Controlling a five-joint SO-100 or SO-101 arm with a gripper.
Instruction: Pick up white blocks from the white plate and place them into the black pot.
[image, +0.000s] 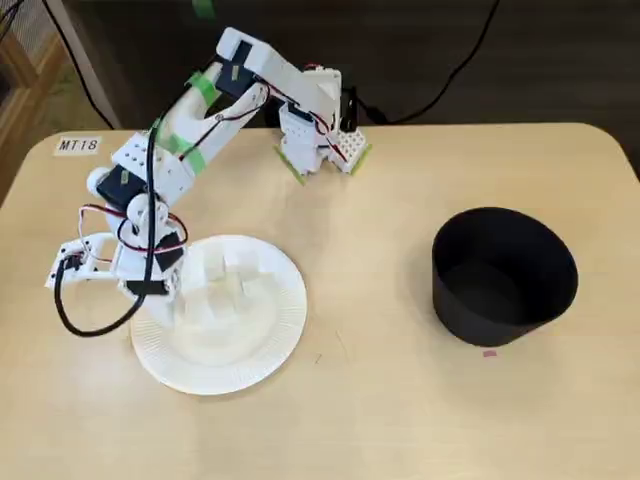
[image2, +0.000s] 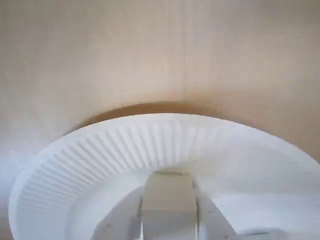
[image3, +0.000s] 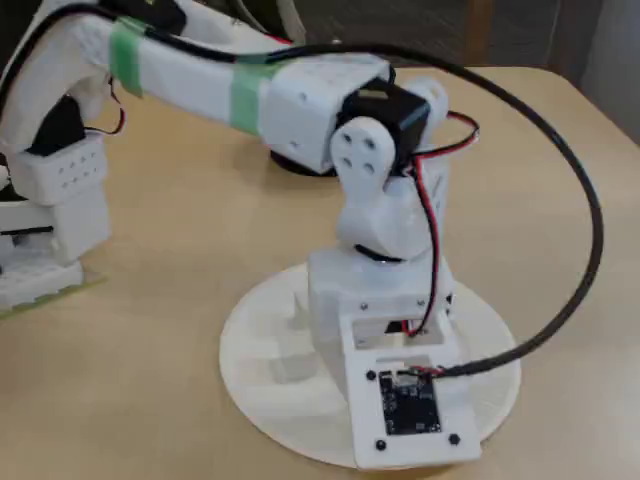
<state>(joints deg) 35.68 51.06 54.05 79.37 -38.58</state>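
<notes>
The white plate (image: 285, 320) lies left of centre in a fixed view, and its ribbed rim fills the wrist view (image2: 125, 145). Several white blocks (image: 235, 268) rest on it, faint against the white. My gripper (image2: 167, 192) is down over the plate's left part (image: 180, 295). Its two white fingers press the sides of one white block (image2: 167, 210). In the other fixed view the wrist and camera mount hide the fingertips, and loose blocks (image3: 285, 365) show beside them on the plate (image3: 250, 400). The black pot (image: 505, 275) stands far right, with no block visible inside.
The arm's base (image: 320, 140) is clamped at the table's back edge. A label reading MT18 (image: 78, 145) is stuck at the back left corner. A black cable (image: 90, 325) loops off the wrist beside the plate. Bare table lies between plate and pot.
</notes>
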